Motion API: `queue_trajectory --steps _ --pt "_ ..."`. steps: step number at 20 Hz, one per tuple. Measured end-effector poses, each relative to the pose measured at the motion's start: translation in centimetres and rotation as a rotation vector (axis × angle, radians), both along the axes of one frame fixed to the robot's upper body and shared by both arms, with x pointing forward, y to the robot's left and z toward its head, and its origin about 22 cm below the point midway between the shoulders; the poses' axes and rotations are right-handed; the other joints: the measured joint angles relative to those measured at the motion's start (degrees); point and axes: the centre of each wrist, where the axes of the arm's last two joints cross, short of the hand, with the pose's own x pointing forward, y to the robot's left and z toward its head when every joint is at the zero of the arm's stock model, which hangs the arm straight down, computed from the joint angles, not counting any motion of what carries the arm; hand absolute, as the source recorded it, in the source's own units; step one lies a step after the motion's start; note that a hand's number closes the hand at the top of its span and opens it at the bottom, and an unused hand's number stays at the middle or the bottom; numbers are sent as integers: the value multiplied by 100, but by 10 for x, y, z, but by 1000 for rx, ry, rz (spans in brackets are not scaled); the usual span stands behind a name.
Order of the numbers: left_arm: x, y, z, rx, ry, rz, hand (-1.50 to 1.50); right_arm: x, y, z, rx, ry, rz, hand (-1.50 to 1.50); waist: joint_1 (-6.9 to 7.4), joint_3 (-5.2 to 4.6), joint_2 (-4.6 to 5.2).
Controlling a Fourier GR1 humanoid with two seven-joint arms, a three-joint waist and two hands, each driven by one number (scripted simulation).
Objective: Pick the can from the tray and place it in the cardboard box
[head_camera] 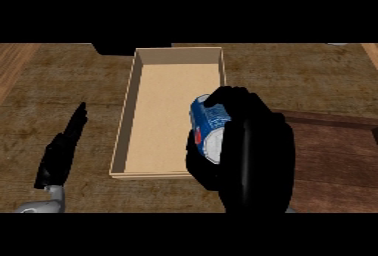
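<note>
My right hand (pixel 255 150) is curled round a blue and white can (pixel 208 125), which it holds over the right wall of the cardboard box (pixel 130 100). The hand hides most of the can; only its left side and pale end show. The box is long and open-topped, lying lengthwise away from me, and its floor is bare. The dark brown tray (pixel 332 150) lies to the right, partly behind my right hand. At the lower left my left hand (pixel 63 150) rests open on edge, fingers straight and pointing away, apart from the box.
A dark object (pixel 114 48) sits at the counter's far edge, just beyond the box's left corner. Lighter wood strips show at the far left (pixel 15 60) and the far right corner (pixel 371 52).
</note>
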Motion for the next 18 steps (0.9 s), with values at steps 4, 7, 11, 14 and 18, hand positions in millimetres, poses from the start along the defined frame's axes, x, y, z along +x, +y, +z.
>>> queue_trajectory --steps 4,7,11,14,18 --pt "3 -4 3 0 -4 -6 0 39 10 5 -9 53 -17 150 52 2 19" --pt "2 -5 5 1 -10 -12 0 66 16 9 -4 100 -19 150 77 4 23" --pt "5 -4 5 2 -10 -19 0 103 21 1 -2 181 -38 150 121 4 49" --pt "4 0 2 3 -9 -19 0 125 24 -10 3 239 -57 150 140 4 57" --pt "7 -4 2 2 -17 -33 0 150 24 -25 35 317 -94 -150 187 5 71"
